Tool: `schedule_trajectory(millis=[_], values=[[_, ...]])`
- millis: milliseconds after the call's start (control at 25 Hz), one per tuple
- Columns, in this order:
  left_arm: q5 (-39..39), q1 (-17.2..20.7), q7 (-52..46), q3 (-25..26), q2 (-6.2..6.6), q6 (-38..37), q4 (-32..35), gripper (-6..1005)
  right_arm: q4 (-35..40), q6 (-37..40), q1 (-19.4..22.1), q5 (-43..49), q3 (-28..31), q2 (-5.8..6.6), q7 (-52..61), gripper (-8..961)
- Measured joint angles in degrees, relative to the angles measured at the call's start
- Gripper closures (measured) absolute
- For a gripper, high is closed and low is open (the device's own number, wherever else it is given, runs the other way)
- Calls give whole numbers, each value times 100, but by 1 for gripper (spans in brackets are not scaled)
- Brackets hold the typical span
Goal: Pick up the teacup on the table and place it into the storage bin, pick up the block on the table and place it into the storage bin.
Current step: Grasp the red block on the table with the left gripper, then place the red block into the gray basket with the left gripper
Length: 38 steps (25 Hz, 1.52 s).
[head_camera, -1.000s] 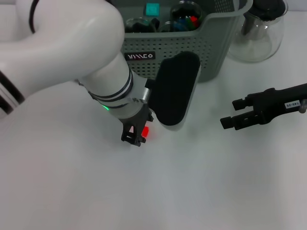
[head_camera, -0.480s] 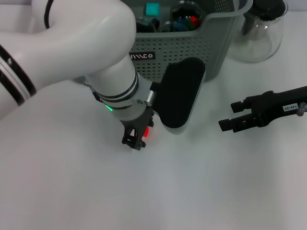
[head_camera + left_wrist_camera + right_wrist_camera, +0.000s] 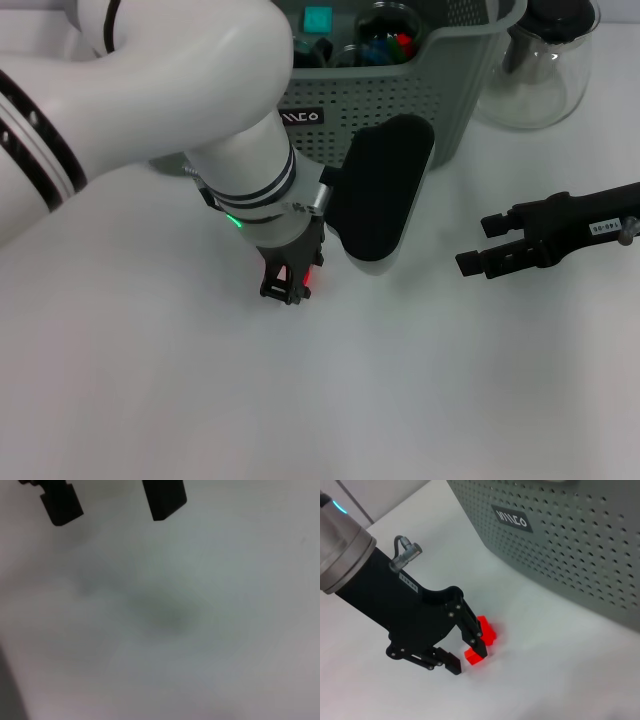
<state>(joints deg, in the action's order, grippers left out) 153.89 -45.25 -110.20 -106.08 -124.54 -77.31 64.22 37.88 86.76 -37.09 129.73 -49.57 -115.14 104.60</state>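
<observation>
Left gripper (image 3: 289, 283) pointing down at table (image 3: 420, 400), fingers apart, straddling small red block (image 3: 481, 644); one finger (image 3: 470, 627) touching or just beside block, other standing clear, not yet clamping. Block sitting on table just in front of storage bin (image 3: 400, 105). Block looking rigid, light, flat-sided, likely easy to pinch across opposite faces, though small enough to skid. Right gripper (image 3: 478, 252) hovering well apart, fingers apart, idle. Teacup not identifiable on table.
</observation>
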Motion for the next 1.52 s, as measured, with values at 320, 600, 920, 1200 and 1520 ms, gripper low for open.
schedule_trajectory(millis=[320, 600, 920, 1200, 1520], values=[[0, -74, -10, 8, 0, 115, -149, 683, 0, -1, 2, 0, 0, 0, -1, 6], [0, -94, -9, 9, 3, 111, -174, 721, 0, -1, 11, 0, 0, 0, 1, 6], [0, -107, -16, 9, 8, 102, -191, 744, 0, -1, 9, 0, 0, 0, -1, 7], [0, -101, -26, 9, 0, 81, -192, 764, 0, -1, 9, 0, 0, 0, -1, 7], [-39, 59, -61, 142, -9, -208, 181, 788, 0, 0, 12, 0, 4, 0, -1, 7]])
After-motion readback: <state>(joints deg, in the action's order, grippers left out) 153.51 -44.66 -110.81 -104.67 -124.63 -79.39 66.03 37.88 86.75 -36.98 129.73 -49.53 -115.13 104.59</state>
